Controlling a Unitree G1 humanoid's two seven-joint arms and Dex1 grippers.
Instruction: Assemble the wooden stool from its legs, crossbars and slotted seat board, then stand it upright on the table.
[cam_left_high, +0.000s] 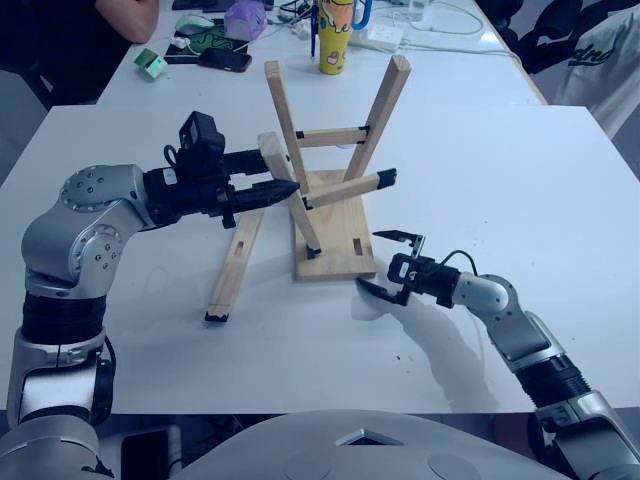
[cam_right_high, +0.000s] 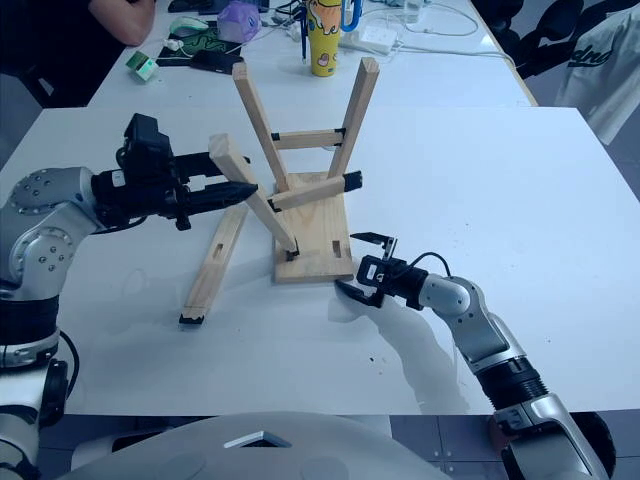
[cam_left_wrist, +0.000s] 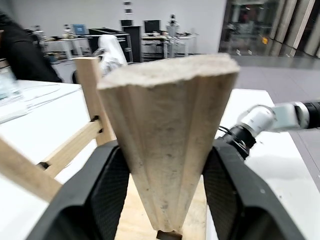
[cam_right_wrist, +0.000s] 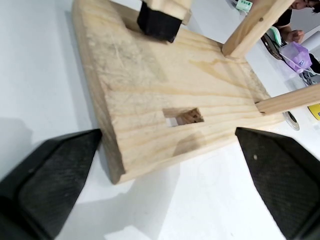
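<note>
The slotted seat board (cam_left_high: 340, 225) lies flat on the white table (cam_left_high: 520, 180). Two legs rise from its far slots, joined by a crossbar (cam_left_high: 331, 137). My left gripper (cam_left_high: 275, 176) is shut on the upper part of a third leg (cam_left_wrist: 170, 145), which is tilted with its black foot (cam_right_wrist: 159, 22) at the board's near left slot. A second crossbar (cam_left_high: 346, 188) sticks out from that leg. Another leg (cam_left_high: 235, 265) lies loose on the table left of the board. My right gripper (cam_left_high: 386, 263) is open at the board's near right corner, facing an empty slot (cam_right_wrist: 182, 116).
At the far edge stand a yellow cup (cam_left_high: 335, 40), a phone (cam_left_high: 225, 60), a small green item (cam_left_high: 150, 63) and a power strip (cam_left_high: 380, 38). A person's arm (cam_left_high: 130, 15) rests at the far left. The table's right half is bare.
</note>
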